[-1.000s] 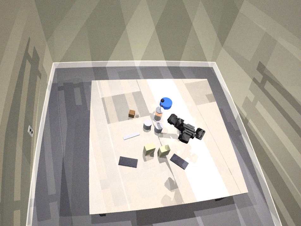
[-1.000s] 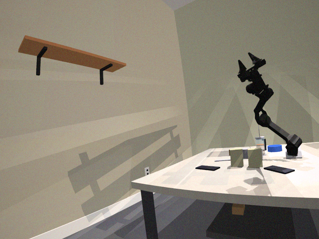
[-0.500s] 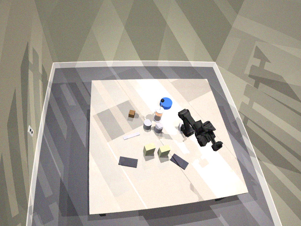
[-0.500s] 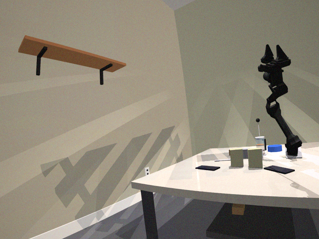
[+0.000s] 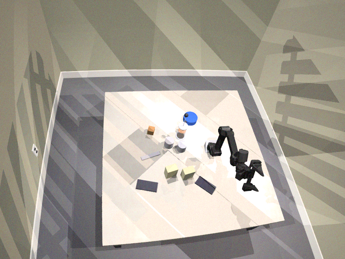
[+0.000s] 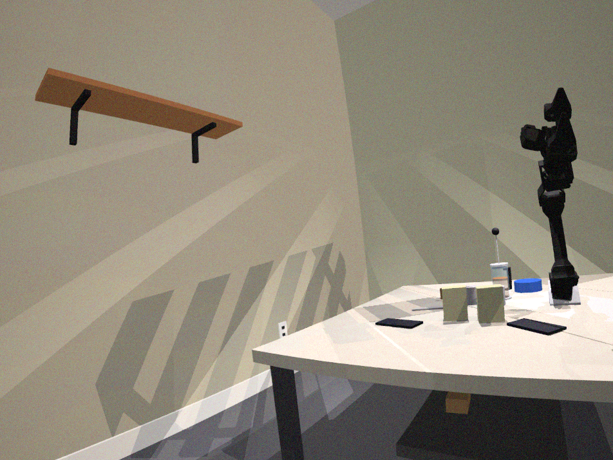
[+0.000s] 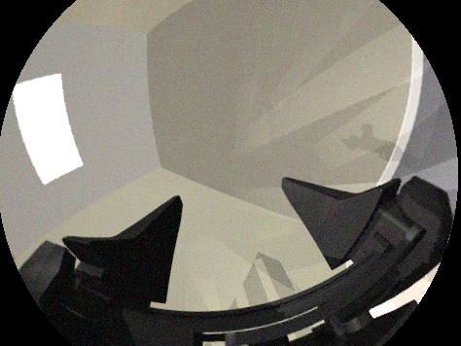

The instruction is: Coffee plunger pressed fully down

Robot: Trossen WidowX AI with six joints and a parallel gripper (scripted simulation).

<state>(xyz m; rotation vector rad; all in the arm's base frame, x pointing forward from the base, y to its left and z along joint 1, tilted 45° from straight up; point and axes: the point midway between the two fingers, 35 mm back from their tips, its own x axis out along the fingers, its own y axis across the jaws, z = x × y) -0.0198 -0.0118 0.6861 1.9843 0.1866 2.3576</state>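
Observation:
The coffee press (image 5: 181,131) (image 6: 499,277) stands upright on the table, a clear vessel with an orange band and a dark handle. Its plunger is raised: the black knob (image 5: 186,115) (image 6: 494,230) sits on a long thin rod well above the lid. My gripper (image 5: 260,183) (image 7: 231,191) is open with nothing between its black fingers. It is high in the air, far from the press and well above its knob in the exterior view. The wrist view shows only walls, ceiling and floor beyond the fingers; the press is not in that view.
A blue disc (image 5: 190,119) (image 6: 528,285) lies close behind the press. Two grey cylinders (image 5: 169,142) (image 5: 181,147) stand just in front. An orange-brown block (image 5: 150,130), a grey bar (image 5: 150,155), two yellow-green blocks (image 5: 171,171) (image 5: 188,172) and two dark slabs (image 5: 146,185) (image 5: 205,185) are farther off.

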